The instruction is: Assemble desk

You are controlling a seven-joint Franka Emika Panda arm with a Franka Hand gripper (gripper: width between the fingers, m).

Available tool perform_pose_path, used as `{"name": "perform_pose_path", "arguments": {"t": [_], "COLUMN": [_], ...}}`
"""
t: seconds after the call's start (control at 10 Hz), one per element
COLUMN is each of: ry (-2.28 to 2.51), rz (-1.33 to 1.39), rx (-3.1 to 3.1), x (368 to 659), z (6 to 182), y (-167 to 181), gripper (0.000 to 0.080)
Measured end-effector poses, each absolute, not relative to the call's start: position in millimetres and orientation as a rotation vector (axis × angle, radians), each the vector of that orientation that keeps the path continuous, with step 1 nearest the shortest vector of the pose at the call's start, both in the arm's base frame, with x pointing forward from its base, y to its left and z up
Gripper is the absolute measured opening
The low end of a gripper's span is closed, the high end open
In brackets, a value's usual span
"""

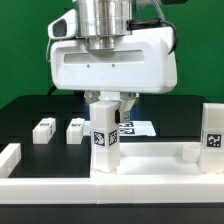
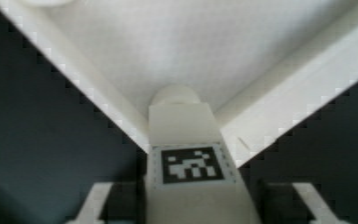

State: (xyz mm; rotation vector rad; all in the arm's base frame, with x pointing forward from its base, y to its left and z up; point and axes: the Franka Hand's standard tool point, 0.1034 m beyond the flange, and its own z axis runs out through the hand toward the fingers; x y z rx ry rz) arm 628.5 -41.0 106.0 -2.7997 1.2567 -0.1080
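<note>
The white desk tabletop (image 1: 150,168) lies along the front of the black table. One tagged white leg (image 1: 106,135) stands upright at its corner, directly under my gripper (image 1: 108,103). In the wrist view the leg (image 2: 190,135) points down into the corner of the tabletop (image 2: 140,50). My gripper (image 2: 202,192) straddles the leg's top. The jaws are closed on the leg. A second leg (image 1: 213,130) stands upright at the exterior view's right. Two more legs (image 1: 43,129) (image 1: 75,129) lie behind on the left.
The marker board (image 1: 138,127) lies flat behind the held-in leg. A low white rail (image 1: 10,155) borders the table at the exterior view's left front. A green wall is behind the table.
</note>
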Motion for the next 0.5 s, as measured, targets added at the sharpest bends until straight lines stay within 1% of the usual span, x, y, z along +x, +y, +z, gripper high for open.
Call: {"name": "perform_pose_path", "arguments": {"t": [0.3, 0.5], "ry": [1.934, 2.212], "rz": [-0.003, 0.039], "rx": [-2.333, -2.020], "x": [630.8, 634.7], "z": [103.7, 104.4], "y": [-30.2, -28.8], "gripper": [0.0293, 0.0291]}}
